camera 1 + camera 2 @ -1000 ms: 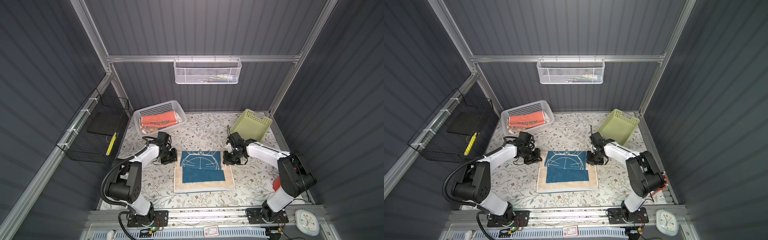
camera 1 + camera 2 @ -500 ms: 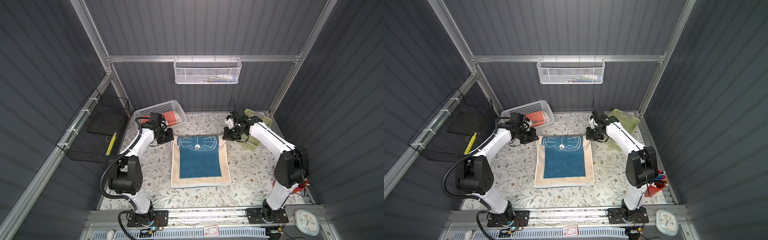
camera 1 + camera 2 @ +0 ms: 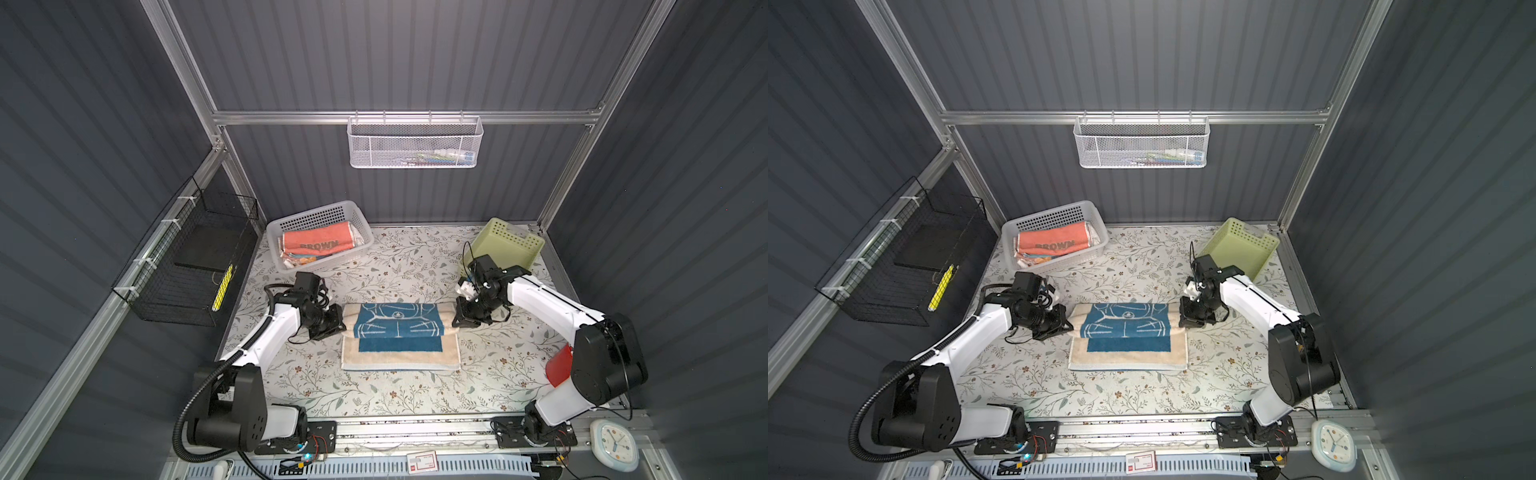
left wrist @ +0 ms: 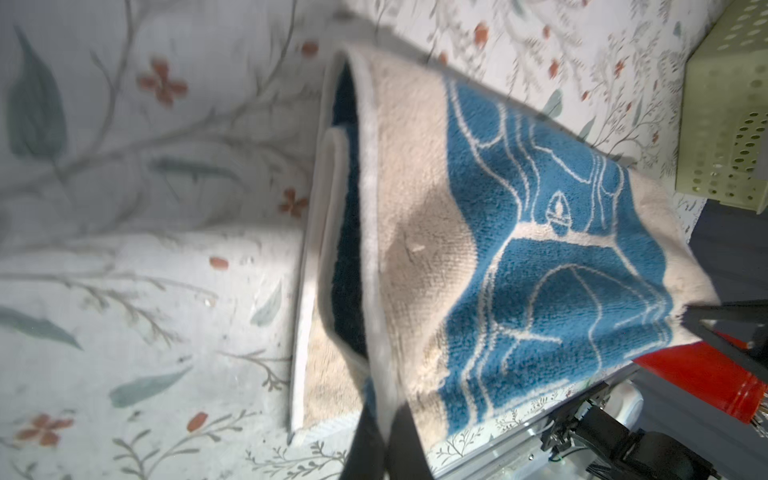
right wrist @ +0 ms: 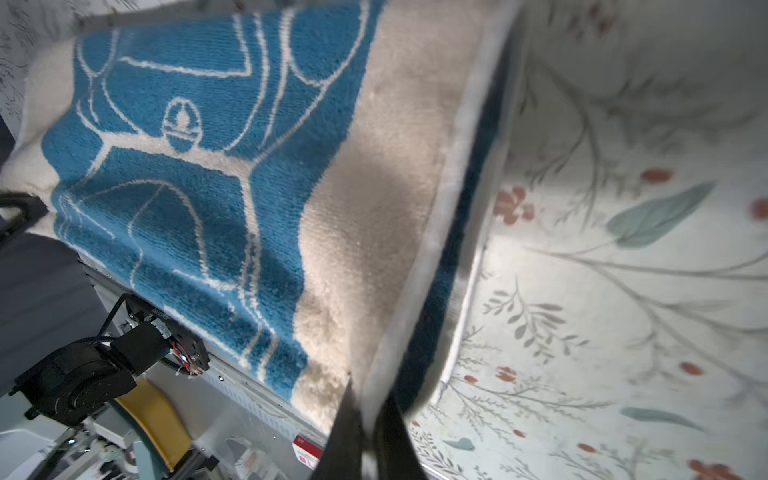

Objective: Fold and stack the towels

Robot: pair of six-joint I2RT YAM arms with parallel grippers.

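The cream towel [image 3: 399, 328] [image 3: 1127, 328] lay in the middle of the desk [image 3: 399, 266], with its far part doubled over towards the near edge. The upper layer showed the blue panel with white line drawing. It covered the far part of the lower layer, leaving a strip of plain blue and the cream border bare towards the near edge.

The left tool [image 3: 338, 326] [image 3: 1068, 325] was clenched on the left end of the upper layer's free edge. In the left wrist view the two dark fingers [image 4: 365, 436] pinched the pale hem of the cloth [image 4: 519, 249], and a gap showed between the held layer and the layer beneath. The right tool [image 3: 457, 322] [image 3: 1183, 322] was likewise clenched on the right end of that edge. In the right wrist view its fingers [image 5: 345, 436] closed on the hem of the same towel [image 5: 208, 166], which was also raised off the lower layer there.

A white basket [image 3: 316, 210] stood at the far left corner of the desk. It held a folded coral towel [image 3: 318, 245] [image 3: 1054, 243] reading "BROWN" on top of other cloths that could not be told apart. A green basket [image 3: 507, 245] stood tilted at the far right corner, and a red cup [image 3: 559, 365] stood by the right edge, partly hidden behind the right arm.
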